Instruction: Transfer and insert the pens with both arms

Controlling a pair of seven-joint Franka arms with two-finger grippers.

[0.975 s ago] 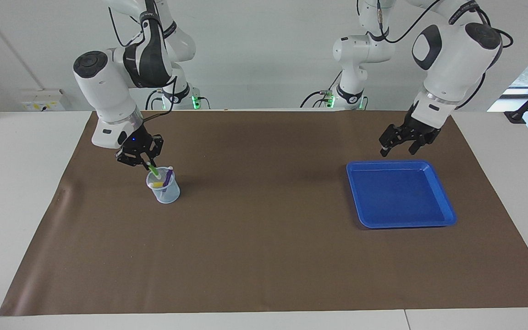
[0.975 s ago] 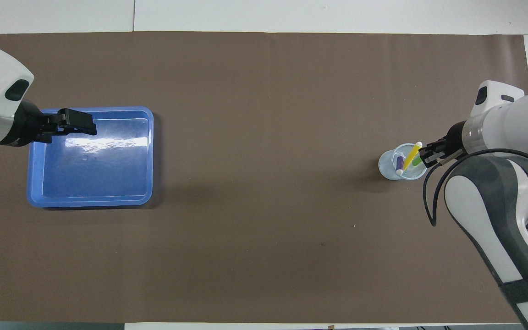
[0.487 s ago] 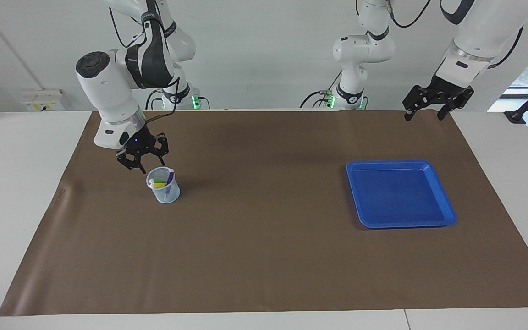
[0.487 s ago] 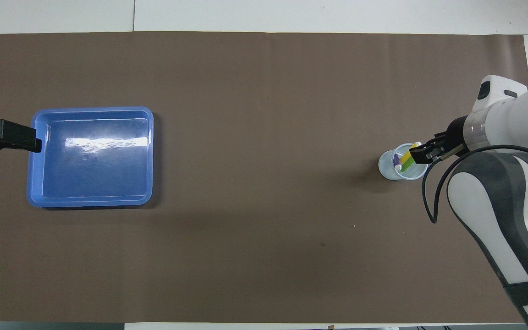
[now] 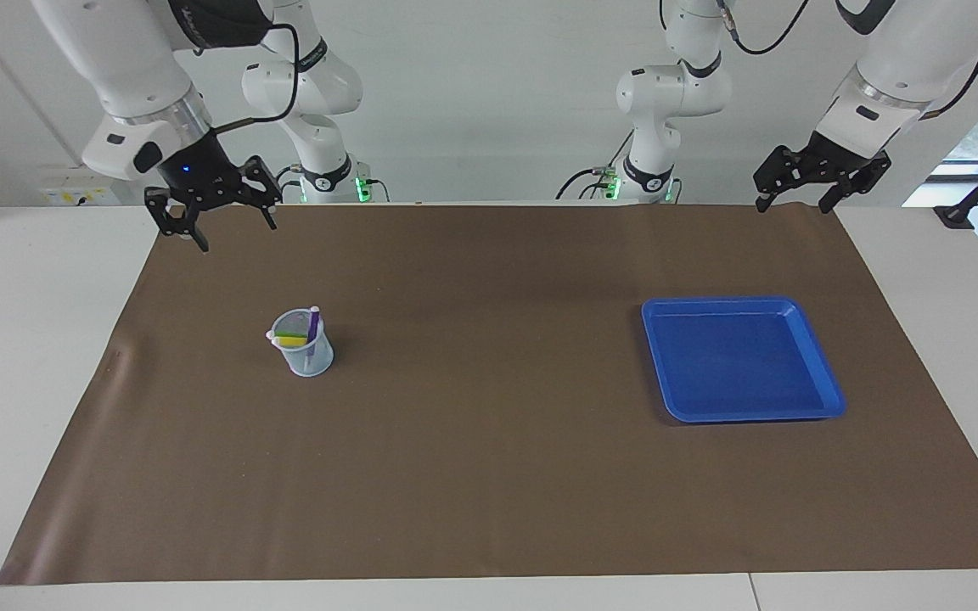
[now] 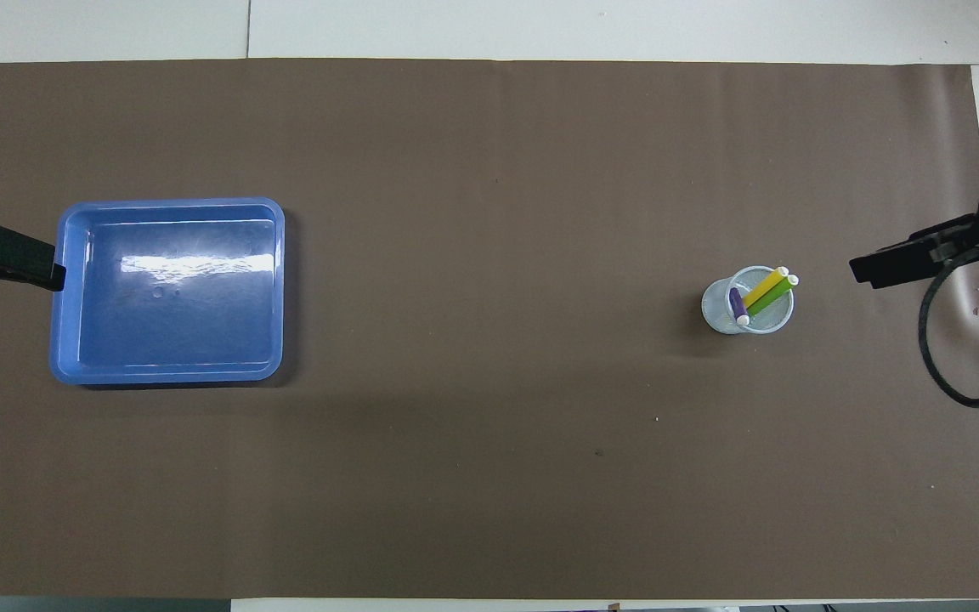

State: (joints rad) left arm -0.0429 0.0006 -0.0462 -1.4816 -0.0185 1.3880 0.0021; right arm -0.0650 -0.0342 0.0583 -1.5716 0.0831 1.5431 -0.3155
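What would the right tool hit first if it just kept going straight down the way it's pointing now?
Probably the cup with the pens. The right tool hangs open and raised, pointing down there; the cup with the pens is about on that line.

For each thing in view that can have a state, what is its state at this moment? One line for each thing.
purple pen: in the cup, leaning on the rim.
yellow pen: in the cup, leaning.
light green pen: in the cup, beside the yellow one.
cup: upright on the mat.
blue tray: flat, nothing in it.
left gripper: open, raised, holds nothing.
right gripper: open, raised, holds nothing.
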